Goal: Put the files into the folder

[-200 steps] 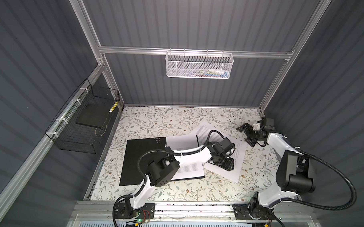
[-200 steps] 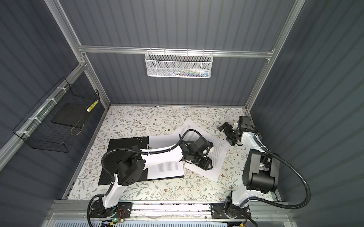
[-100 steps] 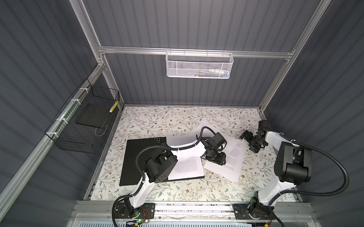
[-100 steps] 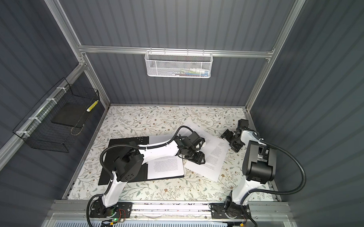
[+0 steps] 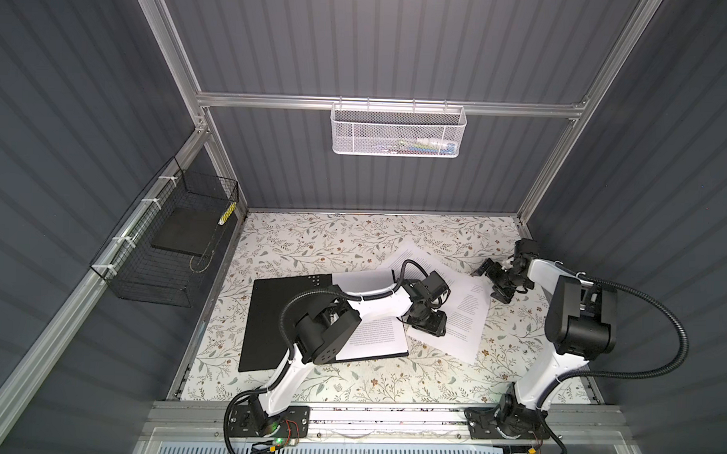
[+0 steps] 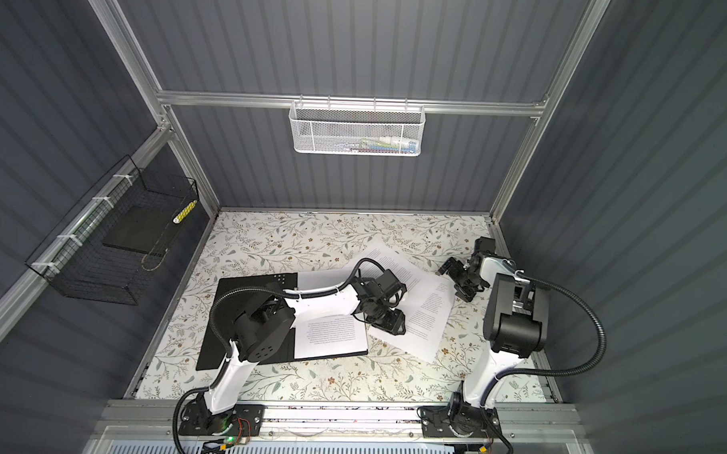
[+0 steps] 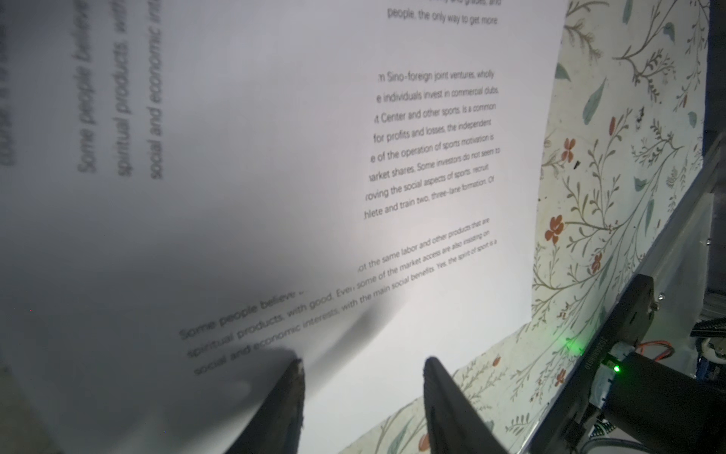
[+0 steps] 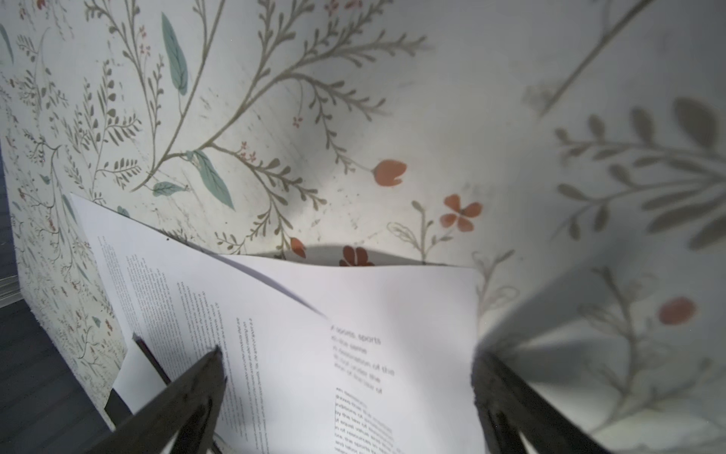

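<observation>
Now the folder (image 5: pixel 275 316) lies open and flat on the counter (image 5: pixel 311 234), black inside up, between the middle and the left edge; both top views show it so. One printed sheet (image 5: pixel 378 341) lies on its right-hand half, partly under the left arm. The rest of the files (image 5: pixel 466 319) lie loose and overlapping just right of the folder, skewed, reaching toward the back right corner.

The left claw (image 5: pixel 427 324) is down on those loose files, just beside the folder's right edge. Its wrist camera shows it spread part-way, with white paper and floral counter visible between the fingers, and a sheet's edge curling up against one finger (image 7: pixel 288 397). Readable on the paper there: "Sino-foreign joint ventures, wholly", "individuals invest in commercial clubs", "Some people believe", "with the main social benefits".

The right claw (image 5: pixel 493 282) sits near the right edge, at the corner of the files nearest that edge. Its wrist camera shows it spread wide over two overlapping sheet corners, one lifted slightly off the counter; the print there is mostly blurred, though the word "sports" can be made out.
</observation>
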`<control>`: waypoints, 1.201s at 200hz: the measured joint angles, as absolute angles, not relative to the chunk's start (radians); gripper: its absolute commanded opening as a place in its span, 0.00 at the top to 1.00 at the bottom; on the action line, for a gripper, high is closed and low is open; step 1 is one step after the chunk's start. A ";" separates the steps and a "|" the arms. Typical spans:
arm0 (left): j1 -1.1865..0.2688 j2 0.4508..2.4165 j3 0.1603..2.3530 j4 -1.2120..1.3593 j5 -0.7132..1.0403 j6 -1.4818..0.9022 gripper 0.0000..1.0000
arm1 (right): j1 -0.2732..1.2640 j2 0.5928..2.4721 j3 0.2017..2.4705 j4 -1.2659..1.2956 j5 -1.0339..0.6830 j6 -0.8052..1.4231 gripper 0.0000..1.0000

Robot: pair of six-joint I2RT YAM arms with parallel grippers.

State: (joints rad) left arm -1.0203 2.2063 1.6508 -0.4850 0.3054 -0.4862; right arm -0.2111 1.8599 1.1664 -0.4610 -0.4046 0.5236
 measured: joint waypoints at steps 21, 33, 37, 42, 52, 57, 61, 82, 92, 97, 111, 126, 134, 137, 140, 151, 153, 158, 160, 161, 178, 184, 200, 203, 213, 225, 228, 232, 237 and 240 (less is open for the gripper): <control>-1.020 2.207 1.651 -0.485 0.305 -0.486 0.49 | -0.209 1.820 1.113 -0.453 -0.437 0.532 0.01; -1.020 2.208 1.652 -0.485 0.305 -0.486 0.49 | -0.208 1.795 1.079 -0.453 -0.455 0.538 0.01; -1.020 2.209 1.654 -0.486 0.306 -0.486 0.49 | -0.208 1.787 1.068 -0.452 -0.463 0.539 0.01; -1.020 2.210 1.654 -0.487 0.307 -0.486 0.49 | -0.208 1.777 1.054 -0.452 -0.473 0.542 0.01; -1.019 2.212 1.658 -0.492 0.308 -0.486 0.49 | -0.209 1.759 1.028 -0.445 -0.493 0.546 0.01; -1.019 2.214 1.662 -0.494 0.308 -0.487 0.49 | -0.209 1.747 1.012 -0.441 -0.504 0.548 0.01; -1.019 2.215 1.664 -0.497 0.309 -0.487 0.49 | -0.208 1.739 1.000 -0.440 -0.512 0.550 0.01; -1.017 2.224 1.676 -0.500 0.313 -0.487 0.49 | -0.208 1.693 0.933 -0.426 -0.569 0.568 0.01; -1.017 2.227 1.680 -0.500 0.315 -0.487 0.49 | -0.208 1.675 0.902 -0.412 -0.599 0.578 0.01; -1.016 2.229 1.682 -0.500 0.316 -0.487 0.49 | -0.208 1.668 0.889 -0.405 -0.614 0.585 0.01; -1.015 2.234 1.688 -0.495 0.321 -0.487 0.49 | -0.208 1.647 0.849 -0.377 -0.657 0.605 0.01; -1.015 2.237 1.691 -0.492 0.324 -0.487 0.50 | -0.208 1.627 0.812 -0.350 -0.695 0.626 0.01; -1.014 2.239 1.692 -0.492 0.327 -0.487 0.50 | -0.208 1.612 0.791 -0.339 -0.712 0.638 0.01; -1.013 2.239 1.694 -0.492 0.328 -0.487 0.50 | -0.208 1.606 0.784 -0.336 -0.716 0.645 0.01; -1.013 2.240 1.694 -0.492 0.330 -0.487 0.50 | -0.209 1.599 0.776 -0.333 -0.720 0.648 0.01; -1.011 2.243 1.695 -0.487 0.334 -0.487 0.50 | -0.208 1.568 0.746 -0.318 -0.737 0.669 0.01; -1.011 2.243 1.695 -0.486 0.335 -0.487 0.50 | -0.208 1.562 0.740 -0.315 -0.740 0.673 0.01; -1.011 2.244 1.695 -0.482 0.336 -0.487 0.50 | -0.208 1.548 0.727 -0.305 -0.748 0.682 0.01; -1.011 2.244 1.696 -0.481 0.336 -0.487 0.50 | -0.208 1.542 0.721 -0.300 -0.752 0.686 0.01; -1.011 2.244 1.696 -0.480 0.337 -0.487 0.50 | -0.208 1.539 0.719 -0.299 -0.754 0.688 0.01; -1.008 2.249 1.700 -0.473 0.343 -0.487 0.50 | -0.208 1.494 0.664 -0.249 -0.792 0.736 0.01; -1.007 2.250 1.701 -0.470 0.345 -0.487 0.50 | -0.208 1.480 0.645 -0.234 -0.801 0.751 0.01; -1.006 2.252 1.701 -0.465 0.350 -0.487 0.50 | -0.207 1.441 0.593 -0.208 -0.814 0.782 0.01; -1.005 2.252 1.701 -0.465 0.351 -0.487 0.50 | -0.207 1.432 0.584 -0.205 -0.815 0.786 0.01; -1.004 2.252 1.701 -0.464 0.353 -0.487 0.50 | -0.206 1.408 0.560 -0.196 -0.819 0.799 0.01; -1.000 2.252 1.700 -0.463 0.354 -0.487 0.50 | -0.200 1.386 0.539 -0.179 -0.826 0.813 0.01; -0.999 2.252 1.700 -0.463 0.355 -0.487 0.50 | -0.198 1.382 0.536 -0.176 -0.829 0.814 0.01; -0.999 2.252 1.700 -0.462 0.356 -0.487 0.50 | -0.194 1.378 0.532 -0.171 -0.831 0.819 0.01; -0.999 2.252 1.699 -0.462 0.357 -0.487 0.50 | -0.187 1.372 0.529 -0.165 -0.833 0.822 0.01; -0.999 2.252 1.699 -0.462 0.357 -0.487 0.50 | -0.182 1.369 0.527 -0.162 -0.833 0.824 0.01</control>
State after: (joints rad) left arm -0.9989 2.2520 1.6989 -0.4618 0.3573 -0.4870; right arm -0.1822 1.3689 0.5266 -0.1616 -0.8333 0.8242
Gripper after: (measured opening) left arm 0.499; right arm 0.989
